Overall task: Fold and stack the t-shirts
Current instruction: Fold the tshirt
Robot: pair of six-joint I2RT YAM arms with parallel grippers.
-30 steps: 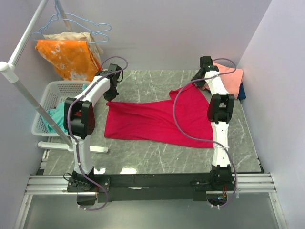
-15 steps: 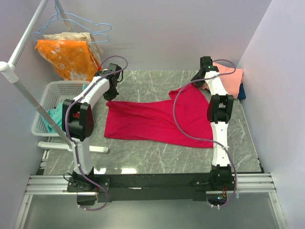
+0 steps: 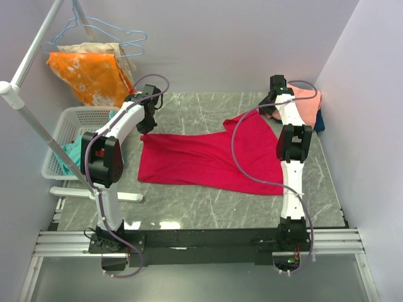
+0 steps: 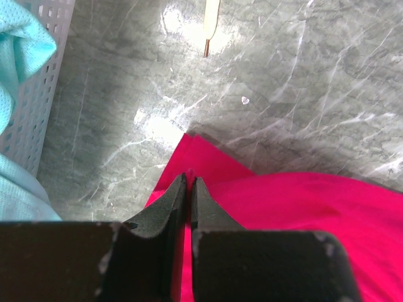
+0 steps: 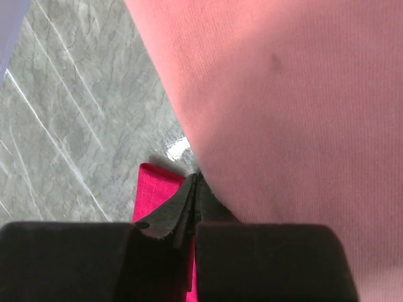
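Note:
A large crimson-red t-shirt point(image 3: 214, 157) lies spread on the grey marble table. My left gripper point(image 3: 145, 127) is at its far-left corner. In the left wrist view the fingers point(image 4: 189, 180) are shut on a fold of the red t-shirt point(image 4: 302, 207). My right gripper point(image 3: 269, 109) is at the shirt's far-right corner, its jaws point(image 5: 196, 180) shut and empty by the red hem point(image 5: 154, 189). A salmon-pink t-shirt point(image 3: 305, 102) lies right beside it and fills the right wrist view point(image 5: 296, 107). A dark blue t-shirt point(image 3: 320, 119) peeks out under the pink one.
A white basket point(image 3: 69, 126) with teal cloth point(image 3: 72, 157) stands at the left, its wall showing in the left wrist view point(image 4: 38, 107). Behind it, a rack pole point(image 3: 38, 126) and hangers carry an orange white-blotched cloth point(image 3: 88, 75). Walls close in at the back and right.
The right gripper has shut at the red shirt's far-right corner and its wrist has shifted slightly right. The left arm has not moved.

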